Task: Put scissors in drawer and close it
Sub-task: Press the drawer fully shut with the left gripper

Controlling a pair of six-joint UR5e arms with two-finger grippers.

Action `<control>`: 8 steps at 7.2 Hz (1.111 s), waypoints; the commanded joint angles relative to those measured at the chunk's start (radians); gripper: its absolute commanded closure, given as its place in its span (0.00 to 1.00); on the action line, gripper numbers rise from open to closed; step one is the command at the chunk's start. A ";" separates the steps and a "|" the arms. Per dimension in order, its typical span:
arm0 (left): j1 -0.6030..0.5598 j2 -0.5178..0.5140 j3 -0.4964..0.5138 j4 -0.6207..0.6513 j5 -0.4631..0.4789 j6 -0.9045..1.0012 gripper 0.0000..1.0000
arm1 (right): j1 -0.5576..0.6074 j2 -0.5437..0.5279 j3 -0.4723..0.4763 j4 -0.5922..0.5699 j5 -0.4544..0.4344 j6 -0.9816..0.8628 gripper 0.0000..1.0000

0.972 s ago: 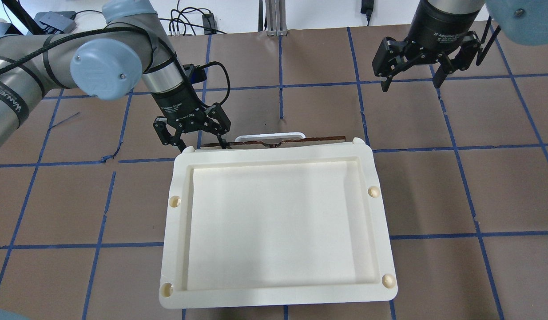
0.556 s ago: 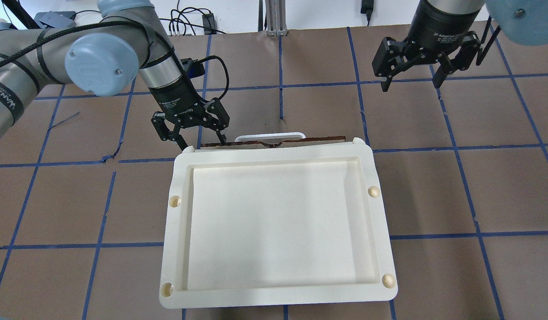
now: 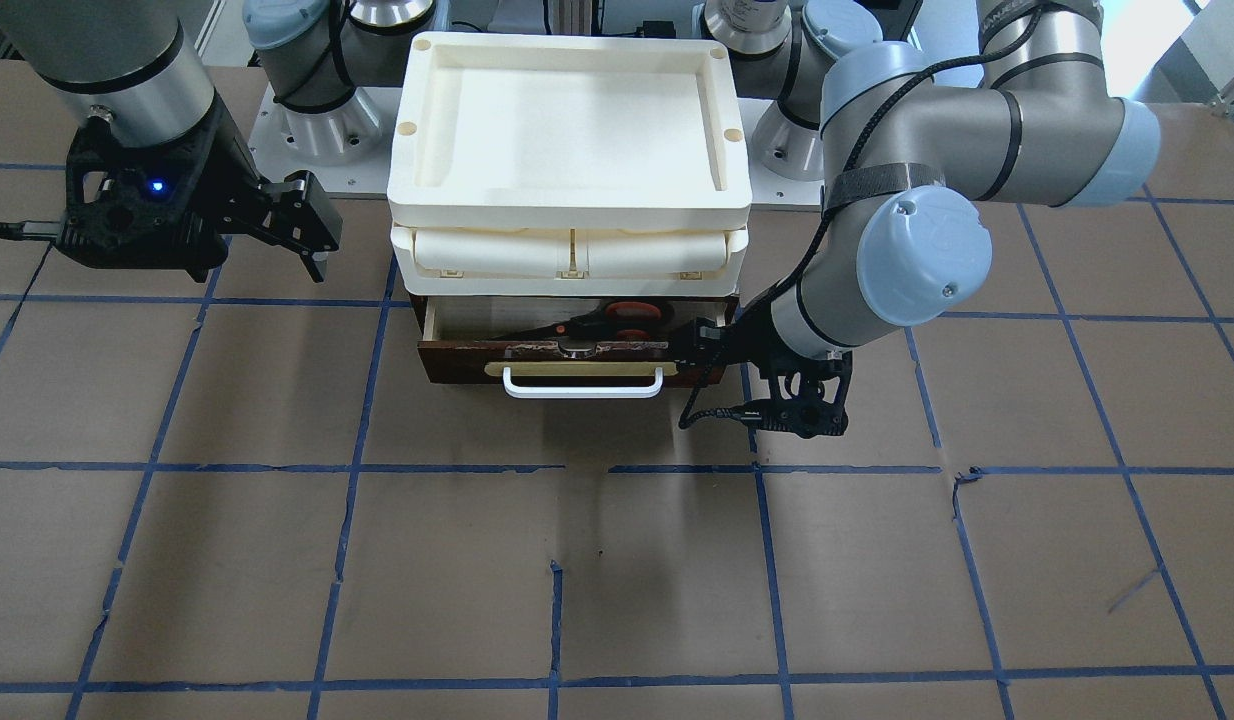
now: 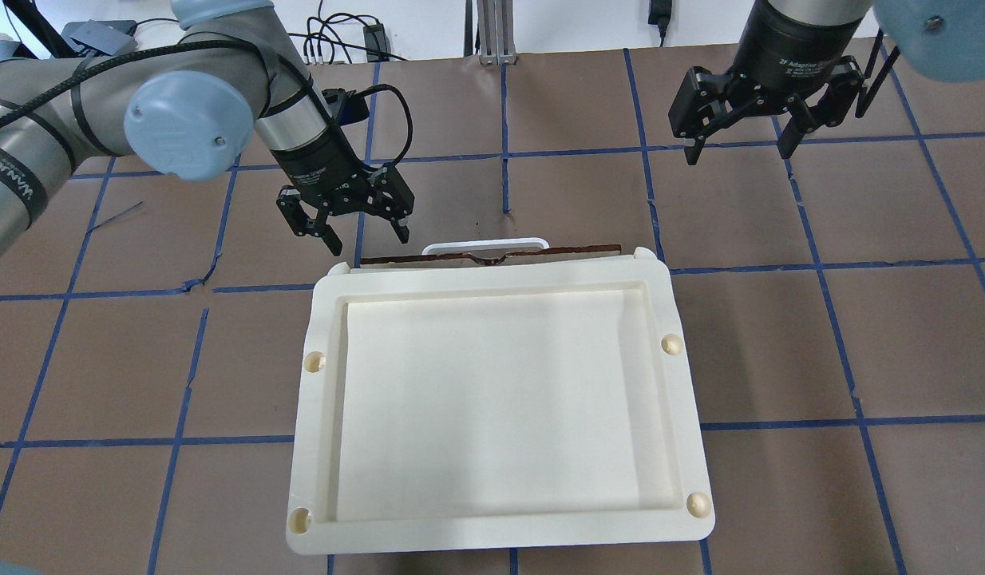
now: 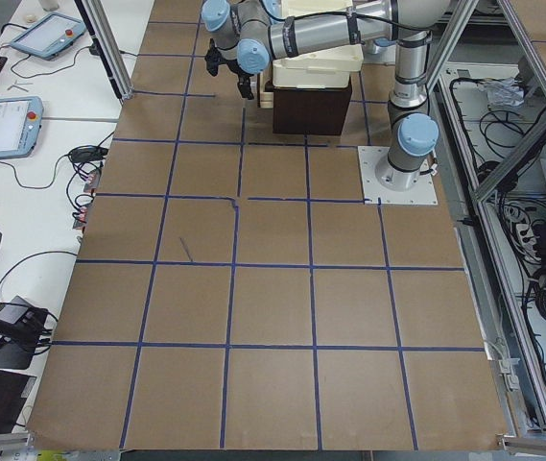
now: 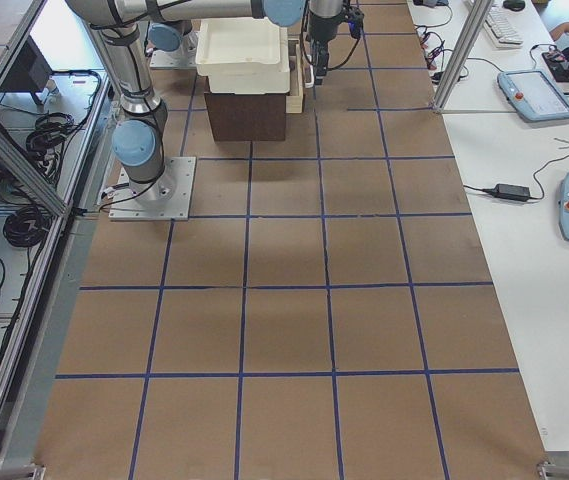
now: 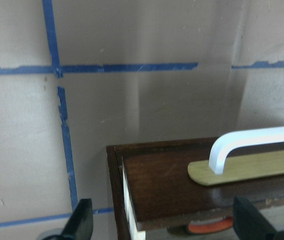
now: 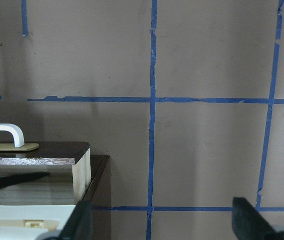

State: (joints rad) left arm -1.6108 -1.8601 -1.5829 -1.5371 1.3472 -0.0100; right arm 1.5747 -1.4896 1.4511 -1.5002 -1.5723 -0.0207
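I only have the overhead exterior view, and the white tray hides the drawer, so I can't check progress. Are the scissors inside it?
Observer: Yes. The front-facing view shows the scissors lying in the drawer, with the orange loops toward the left arm's side.
Operator: Is the drawer shut?
Observer: No. In that view it stands partly pulled out, and its pale floor shows behind the dark front panel.
Operator: Is the left tool on the handle?
Observer: No. The front-facing view puts the left tool off the panel's end on its own side, clear of the white handle.
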 commanded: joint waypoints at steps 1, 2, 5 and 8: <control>0.000 -0.002 -0.029 -0.006 0.001 -0.007 0.00 | -0.001 0.000 0.002 0.002 0.000 -0.001 0.00; 0.000 -0.002 -0.040 -0.006 0.003 -0.008 0.00 | 0.001 0.000 0.002 0.000 0.000 -0.001 0.00; -0.003 0.004 -0.049 -0.018 0.001 -0.019 0.00 | -0.001 0.000 0.002 0.000 0.000 -0.002 0.00; -0.004 0.016 -0.058 -0.064 0.001 -0.024 0.00 | 0.001 0.000 0.002 0.000 0.000 -0.002 0.00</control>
State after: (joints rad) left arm -1.6146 -1.8496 -1.6383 -1.5805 1.3484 -0.0325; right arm 1.5751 -1.4895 1.4527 -1.4998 -1.5723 -0.0230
